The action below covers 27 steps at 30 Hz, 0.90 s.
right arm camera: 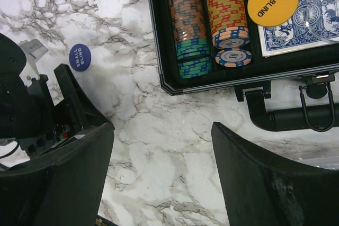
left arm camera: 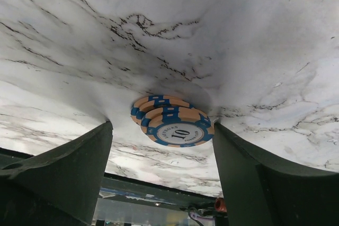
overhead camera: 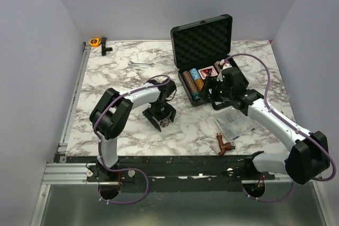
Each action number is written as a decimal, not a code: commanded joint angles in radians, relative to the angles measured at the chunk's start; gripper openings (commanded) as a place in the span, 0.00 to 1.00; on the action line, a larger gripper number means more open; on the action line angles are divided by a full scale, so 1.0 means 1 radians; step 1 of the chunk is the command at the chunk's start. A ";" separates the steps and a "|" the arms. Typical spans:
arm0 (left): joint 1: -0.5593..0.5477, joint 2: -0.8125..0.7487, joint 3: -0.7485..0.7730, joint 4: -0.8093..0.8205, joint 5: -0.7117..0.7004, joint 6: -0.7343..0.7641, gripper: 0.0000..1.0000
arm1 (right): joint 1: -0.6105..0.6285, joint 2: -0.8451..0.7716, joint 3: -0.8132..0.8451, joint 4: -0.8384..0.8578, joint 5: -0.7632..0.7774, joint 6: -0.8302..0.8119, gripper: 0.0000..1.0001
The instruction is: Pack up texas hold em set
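Left tool (left arm camera: 161, 130), spread, straddles a chip stack (left arm camera: 175, 128) on the bench (overhead camera: 116, 72) at 8 o'clock from the case (overhead camera: 201, 38); right tool (right arm camera: 161, 130) hangs spread, empty, at 5 o'clock

You've got "10" on the blue-orange striped chip (left arm camera: 180, 133), "BIG BLIND" on the yellow round disc (right arm camera: 273, 2), "SMALL BLIND" on the blue round disc (right arm camera: 80, 57).

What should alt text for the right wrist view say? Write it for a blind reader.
An open black poker case holds rows of striped chips, with a yellow Big Blind disc lying on a blue card deck. A blue Small Blind disc sits on the marble table left of it. The right gripper hangs open, empty.
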 commanded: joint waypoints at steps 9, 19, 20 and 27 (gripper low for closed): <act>0.016 0.067 -0.053 0.016 -0.058 -0.026 0.59 | -0.001 -0.033 -0.016 0.032 -0.042 -0.014 0.77; 0.060 0.036 -0.130 0.051 -0.126 0.015 0.59 | -0.001 -0.027 -0.015 0.031 -0.046 -0.017 0.77; 0.066 0.040 -0.130 0.055 -0.126 0.019 0.59 | -0.001 -0.024 -0.015 0.031 -0.046 -0.017 0.77; 0.071 0.065 -0.108 0.074 -0.149 0.060 0.50 | -0.001 -0.013 -0.016 0.031 -0.059 -0.018 0.77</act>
